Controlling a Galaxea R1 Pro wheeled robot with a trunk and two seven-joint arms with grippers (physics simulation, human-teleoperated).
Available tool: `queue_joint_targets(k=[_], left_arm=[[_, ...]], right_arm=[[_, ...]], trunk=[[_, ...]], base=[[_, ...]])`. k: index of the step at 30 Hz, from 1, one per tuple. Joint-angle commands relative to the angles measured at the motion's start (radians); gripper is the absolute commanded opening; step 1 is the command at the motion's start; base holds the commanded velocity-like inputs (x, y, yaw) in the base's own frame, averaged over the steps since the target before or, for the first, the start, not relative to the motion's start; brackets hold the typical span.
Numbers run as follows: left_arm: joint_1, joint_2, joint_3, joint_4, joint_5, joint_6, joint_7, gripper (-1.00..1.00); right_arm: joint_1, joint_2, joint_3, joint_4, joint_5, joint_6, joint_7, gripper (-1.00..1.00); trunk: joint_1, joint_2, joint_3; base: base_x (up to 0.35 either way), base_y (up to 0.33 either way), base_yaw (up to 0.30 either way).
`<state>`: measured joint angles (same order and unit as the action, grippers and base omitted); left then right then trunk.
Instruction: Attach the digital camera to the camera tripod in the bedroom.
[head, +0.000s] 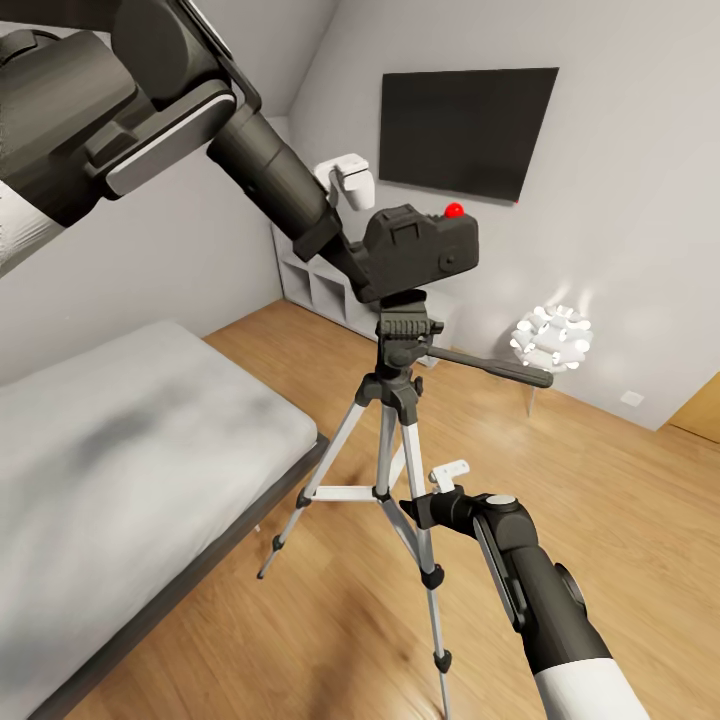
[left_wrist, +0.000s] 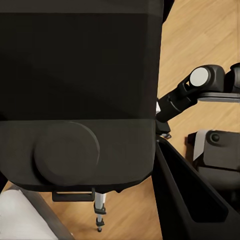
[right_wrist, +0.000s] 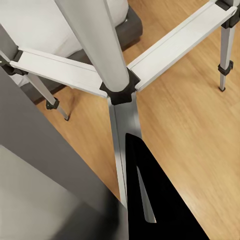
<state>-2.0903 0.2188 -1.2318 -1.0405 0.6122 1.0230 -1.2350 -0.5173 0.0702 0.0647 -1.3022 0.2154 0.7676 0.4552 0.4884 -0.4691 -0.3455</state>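
The left claw (head: 352, 222) is closed on the digital camera (head: 420, 250), gripped at its side so that the base is left free for mounting. The camera is held upright directly over the black head of the camera tripod (head: 402, 340), its underside touching or just above the mounting plate; actual seating cannot be confirmed. The red button (head: 455, 210) faces upward. In the left wrist view the camera body (left_wrist: 75, 100) is seen close against the lens, with the wood floor (left_wrist: 200, 45) beyond it.

The right claw (head: 447, 478) is positioned low, beside a silver tripod leg (head: 420, 540) near the centre brace. Whether its fingers are closed on the leg or merely standing next to it cannot be told. In the right wrist view the centre column (right_wrist: 97, 45) and the brace hub (right_wrist: 120, 92) are seen from above. This placement is judged to be a steadying measure, so that the tripod is not tipped while the camera is pressed down.

The tripod stands on the plank floor of the bedroom, just beside the bed (head: 120, 440), with its pan handle (head: 490, 365) pointing away from the bed. A wall-mounted TV (head: 465, 125) is behind it. An open white shelf unit (head: 315, 285) stands against the far wall; its contents cannot be made out
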Motion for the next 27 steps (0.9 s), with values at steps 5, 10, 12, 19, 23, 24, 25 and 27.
queue_joint_targets(k=[5, 10, 12, 19, 23, 24, 25, 27], left_arm=[[-0.002, -0.002, -0.003, 0.000, -0.001, 0.002, -0.001, -1.00], [-0.002, -0.001, -0.005, 0.000, -0.003, 0.002, -0.001, -1.00], [-0.002, -0.001, -0.005, 0.000, -0.004, 0.002, -0.001, -1.00], [-0.002, 0.005, -0.009, -0.002, -0.008, 0.003, 0.000, -1.00], [-0.002, 0.006, -0.011, -0.001, -0.009, 0.003, 0.000, -1.00], [-0.002, 0.006, -0.011, -0.001, -0.010, 0.004, 0.000, -1.00], [-0.002, 0.006, -0.011, -0.001, -0.010, 0.004, 0.000, -1.00], [-0.002, 0.006, -0.012, -0.001, -0.010, 0.004, 0.000, -1.00]], right_arm=[[-0.001, 0.001, 0.000, -0.001, 0.004, 0.004, 0.008, -1.00], [-0.001, 0.001, 0.000, -0.001, 0.004, 0.004, 0.008, -1.00], [-0.001, 0.001, 0.000, -0.001, 0.004, 0.004, 0.009, -1.00], [-0.001, 0.001, 0.000, -0.001, 0.004, 0.004, 0.009, -1.00], [-0.001, 0.001, 0.000, -0.001, 0.004, 0.004, 0.009, -1.00], [-0.001, 0.001, 0.000, -0.001, 0.004, 0.004, 0.010, -1.00], [-0.001, 0.001, 0.000, -0.001, 0.004, 0.004, 0.010, -1.00], [-0.001, 0.001, 0.000, -0.001, 0.004, 0.004, 0.010, -1.00]], trunk=[[0.000, -0.002, -0.002], [0.000, -0.002, -0.002], [0.000, -0.002, -0.002], [0.000, -0.002, -0.002], [0.000, -0.002, -0.002], [0.000, -0.002, -0.002], [0.000, -0.002, -0.002], [0.000, -0.002, -0.002]], base=[[0.000, 0.000, 0.000], [0.000, 0.000, 0.000], [0.000, 0.000, 0.000], [0.000, 0.000, 0.000], [0.000, 0.000, 0.000], [0.000, 0.000, 0.000], [0.000, 0.000, 0.000], [0.000, 0.000, 0.000]])
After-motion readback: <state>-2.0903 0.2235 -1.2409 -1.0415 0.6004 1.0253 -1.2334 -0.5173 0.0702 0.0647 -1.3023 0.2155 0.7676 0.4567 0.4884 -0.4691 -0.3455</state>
